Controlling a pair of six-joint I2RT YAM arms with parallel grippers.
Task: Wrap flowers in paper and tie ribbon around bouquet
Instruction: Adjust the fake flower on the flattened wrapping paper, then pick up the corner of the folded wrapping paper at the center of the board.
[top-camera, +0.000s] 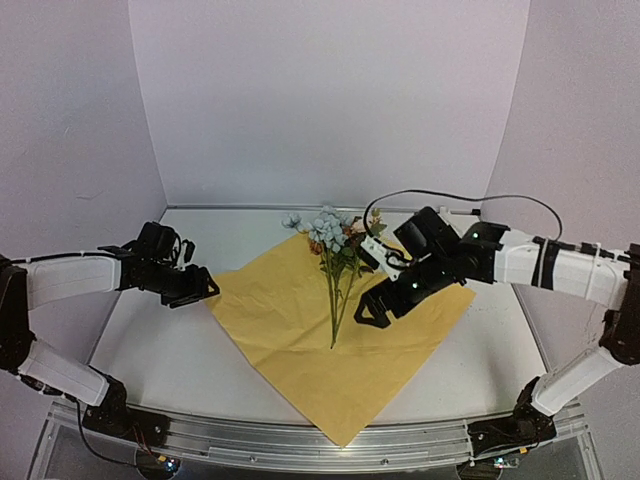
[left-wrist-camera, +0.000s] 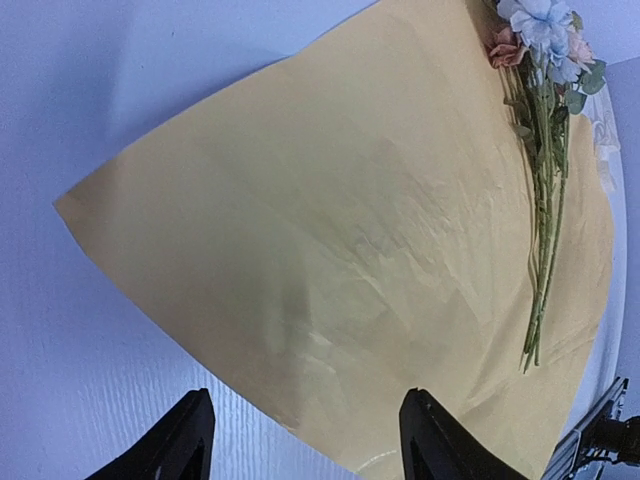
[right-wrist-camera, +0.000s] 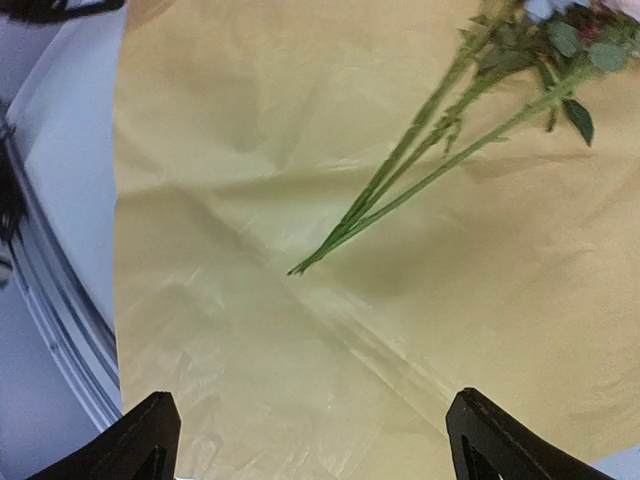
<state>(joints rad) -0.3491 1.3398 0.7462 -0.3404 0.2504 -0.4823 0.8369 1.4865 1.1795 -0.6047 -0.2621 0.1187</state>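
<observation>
Right gripper (top-camera: 372, 312) is wide open and holds nothing, and so is my left gripper (top-camera: 203, 290). Each wrist view shows two dark fingers far apart with only paper or table between them. At the bottom of the top view, close to me, I see the near corner of the paper (top-camera: 290, 330). It lies yellow side up, flat on the table (top-camera: 150, 350), turned like a diamond. Going up the picture, its left corner lies just beside my left gripper, at the middle left of the frame. Its right corner lies under my right arm. About the middle of the sheet are the cut ends of the stems. The flowers (top-camera: 336, 262) lie on the paper in a long line that runs almost straight up the picture. The stem ends are low and the blue and white blooms are high, at the far corner of the sheet. So the bunch points away from me, along the line from near corner to far corner. My right gripper hangs just to the right of the stems, very near them, and I cannot tell if it touches the paper. My left gripper is well apart from the stems, with half the sheet between. I think the next move is to fold a side corner over the stems. That fold has to go sideways across the bunch, not along it. The left corner is right by my left gripper, so I think that arm is best placed to pick it up and bring it over to the right.
</observation>
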